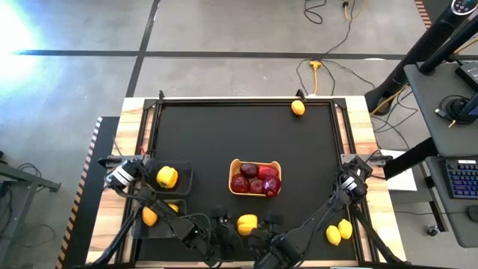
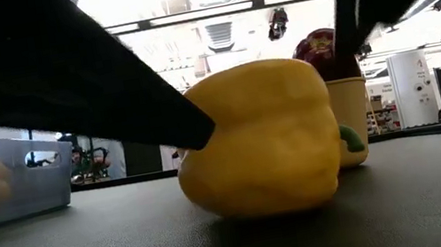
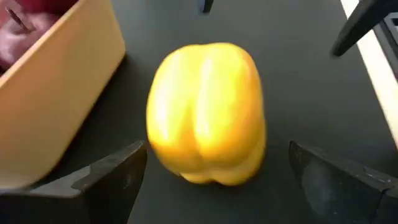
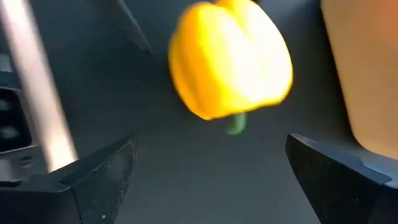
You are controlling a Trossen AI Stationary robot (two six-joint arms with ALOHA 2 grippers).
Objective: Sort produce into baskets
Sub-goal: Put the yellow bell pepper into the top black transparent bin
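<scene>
**Both grippers flank one yellow pepper**

Down at the near edge of the mat (image 1: 216, 142), a yellow pepper (image 1: 247, 223) lies on its side just in front of the tan tray (image 1: 233, 166). Left gripper (image 3: 217, 177) sits on one side of it, fingers (image 3: 112, 177) spread wide and clear of the skin. Right gripper (image 4: 211, 177) faces it from the other side, also spread, touching nothing; the pepper's green stem (image 4: 236, 124) points toward it.

Inside the tray sit several dark red fruits (image 1: 256, 179). On the left, a dark bin (image 1: 184, 175) holds another yellow pepper (image 1: 166, 177), and a second bin just nearer holds a yellow piece (image 1: 150, 217), partly hidden by the left arm. Two lemons (image 1: 338, 232) lie together on the mat near the right corner. One more lemon (image 1: 298, 107) rests alone at the far edge.
</scene>
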